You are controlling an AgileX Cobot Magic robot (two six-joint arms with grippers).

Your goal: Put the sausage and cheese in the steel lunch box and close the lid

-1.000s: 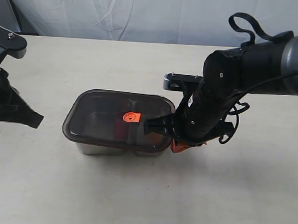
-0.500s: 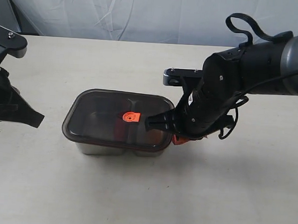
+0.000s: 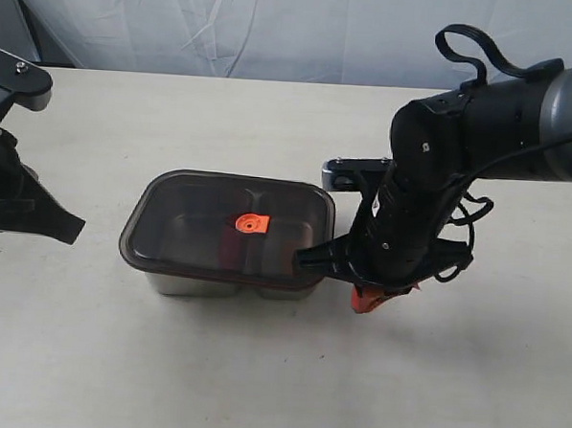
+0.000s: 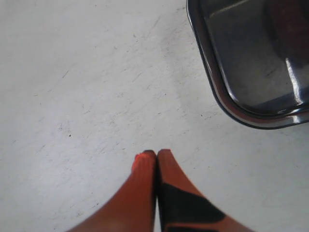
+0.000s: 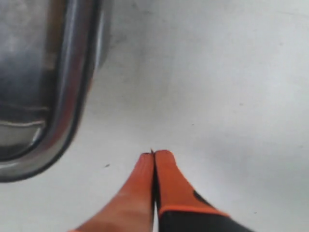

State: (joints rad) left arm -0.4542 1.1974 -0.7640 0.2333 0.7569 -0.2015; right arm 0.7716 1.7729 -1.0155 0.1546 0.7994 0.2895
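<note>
The lid (image 3: 199,229), its orange valve tab (image 3: 252,224) showing at its middle, sits flat on the steel lunch box (image 3: 201,285) at centre-left of the exterior view; the sausage and the cheese cannot be made out through the dark plastic. The right gripper (image 3: 370,299) hangs just off the box's lower right corner, right of centre, pressed together on nothing above the table (image 3: 162,380); the left gripper (image 4: 155,153), its arm at the far left edge, is likewise closed and empty, apart from the box.
</note>
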